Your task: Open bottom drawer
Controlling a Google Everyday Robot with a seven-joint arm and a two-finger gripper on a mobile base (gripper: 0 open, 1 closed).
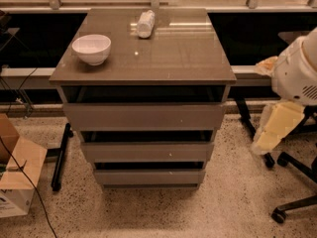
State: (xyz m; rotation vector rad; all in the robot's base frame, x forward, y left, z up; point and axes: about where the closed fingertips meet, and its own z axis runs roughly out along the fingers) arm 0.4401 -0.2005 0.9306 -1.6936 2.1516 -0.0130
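The bottom drawer (148, 176) is the lowest of three grey-taupe handle-less fronts on a small cabinet (143, 58). Its front lies in line with the cabinet base, with a dark gap above it. The middle drawer (147, 151) and the wider top drawer (144, 116) sit above it. My gripper (275, 128), a cream-yellow piece under a white arm housing (297, 68), hangs at the right of the cabinet. It is level with the top and middle drawers and clear of them.
A white bowl (91, 48) and a lying white bottle (145, 24) are on the cabinet top. A cardboard box (17, 177) stands on the floor at left. Black stand legs (60, 157) and an office chair base (292, 207) flank the cabinet on speckled floor.
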